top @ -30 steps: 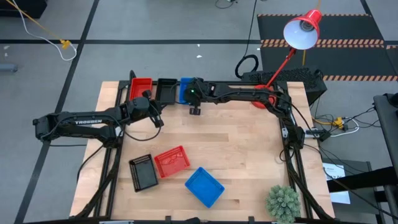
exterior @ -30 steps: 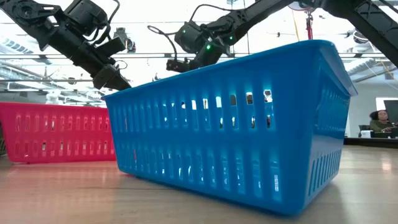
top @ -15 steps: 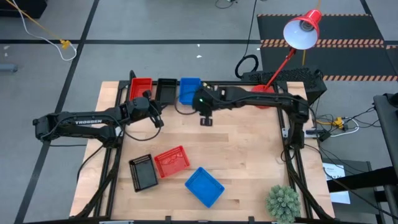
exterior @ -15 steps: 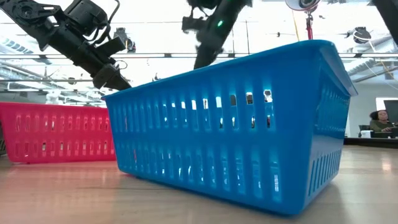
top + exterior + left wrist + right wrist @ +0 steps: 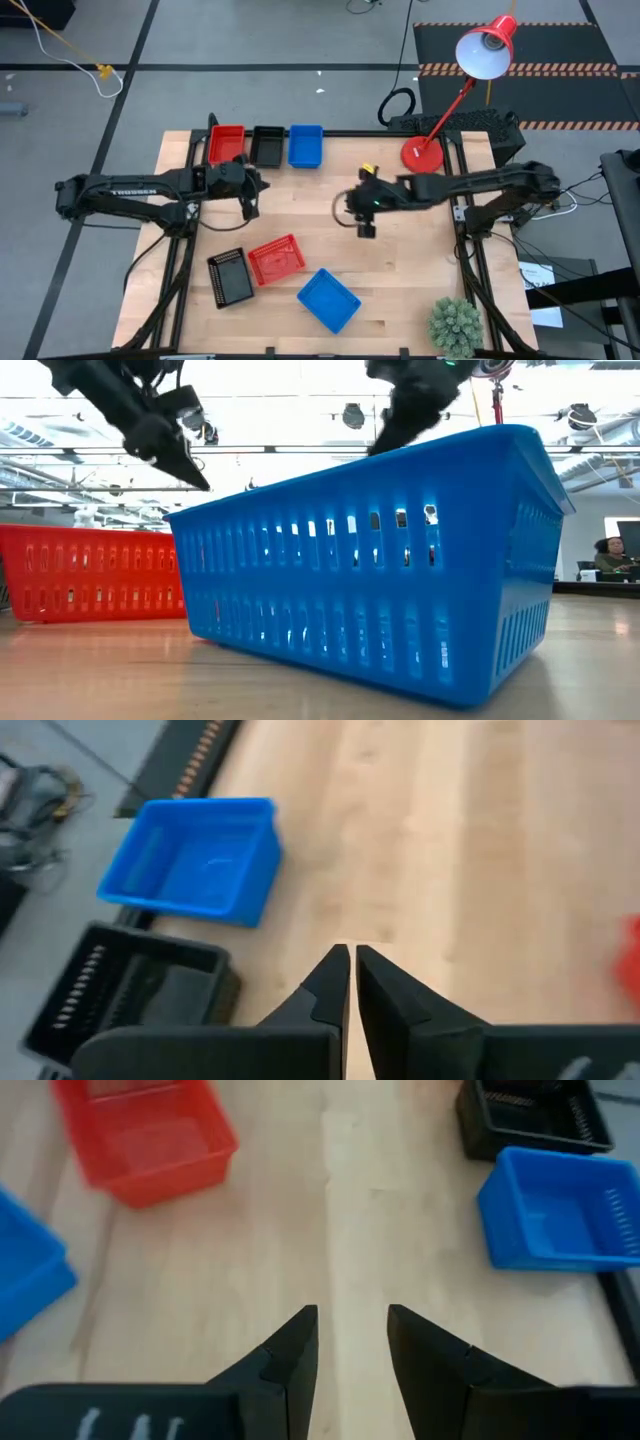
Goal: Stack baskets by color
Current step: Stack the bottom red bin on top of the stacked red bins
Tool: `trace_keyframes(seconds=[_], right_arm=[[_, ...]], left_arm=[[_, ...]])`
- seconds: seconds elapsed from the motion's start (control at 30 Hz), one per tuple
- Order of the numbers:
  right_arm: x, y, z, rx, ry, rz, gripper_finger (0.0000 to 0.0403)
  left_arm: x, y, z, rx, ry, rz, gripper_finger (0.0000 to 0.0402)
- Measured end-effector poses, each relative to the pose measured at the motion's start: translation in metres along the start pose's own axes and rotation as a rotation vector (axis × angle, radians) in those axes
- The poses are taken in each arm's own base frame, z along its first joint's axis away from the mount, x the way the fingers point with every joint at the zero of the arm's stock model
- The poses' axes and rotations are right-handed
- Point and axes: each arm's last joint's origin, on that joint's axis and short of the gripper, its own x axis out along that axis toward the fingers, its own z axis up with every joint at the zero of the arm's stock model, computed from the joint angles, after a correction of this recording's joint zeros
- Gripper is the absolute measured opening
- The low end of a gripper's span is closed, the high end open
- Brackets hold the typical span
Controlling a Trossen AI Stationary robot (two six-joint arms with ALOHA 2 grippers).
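Note:
Along the table's far edge a red basket (image 5: 227, 143), a black basket (image 5: 267, 146) and a blue basket (image 5: 305, 146) stand side by side on their bottoms. Near the front edge lie a black basket (image 5: 231, 276), a red basket (image 5: 276, 259) and a blue basket (image 5: 328, 299). My left gripper (image 5: 250, 200) hangs shut and empty above the table, just near of the far row; its wrist view shows the far blue basket (image 5: 195, 860). My right gripper (image 5: 366, 228) hovers open and empty over the table's middle (image 5: 352, 1320).
A red lamp stands with its round base (image 5: 420, 155) at the table's far right. A green plant (image 5: 455, 325) sits at the near right corner. Bare wood (image 5: 400, 290) lies right of the near baskets. In the low view the near blue basket (image 5: 370, 580) fills the foreground.
My right gripper has drawn away from the far blue basket toward the table's middle, moving right and nearer and rising, with nothing in it; that basket stays at the far edge. My left gripper has risen a little and tipped up.

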Motion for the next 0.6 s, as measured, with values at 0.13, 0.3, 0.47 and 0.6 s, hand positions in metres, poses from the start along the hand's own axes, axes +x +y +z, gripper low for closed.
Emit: trace_keyframes(seconds=[0.13,0.3,0.47,0.6], right_arm=[[-0.011,0.009,-0.03,0.008,-0.063,0.02,0.0119],[-0.023,0.011,-0.053,0.008,-0.12,0.027,0.0118],[-0.04,0.008,-0.055,0.022,-0.178,0.022,0.0119],[-0.046,0.006,-0.055,0.028,-0.202,0.021,0.0119]], left_arm=[[-0.014,-0.019,0.012,0.046,-0.009,-0.092,0.0026],[-0.03,-0.055,0.024,0.107,-0.07,-0.239,0.0026],[-0.044,-0.092,0.036,0.142,0.005,-0.337,0.0027],[-0.045,-0.119,0.049,0.14,0.109,-0.375,0.0045]])
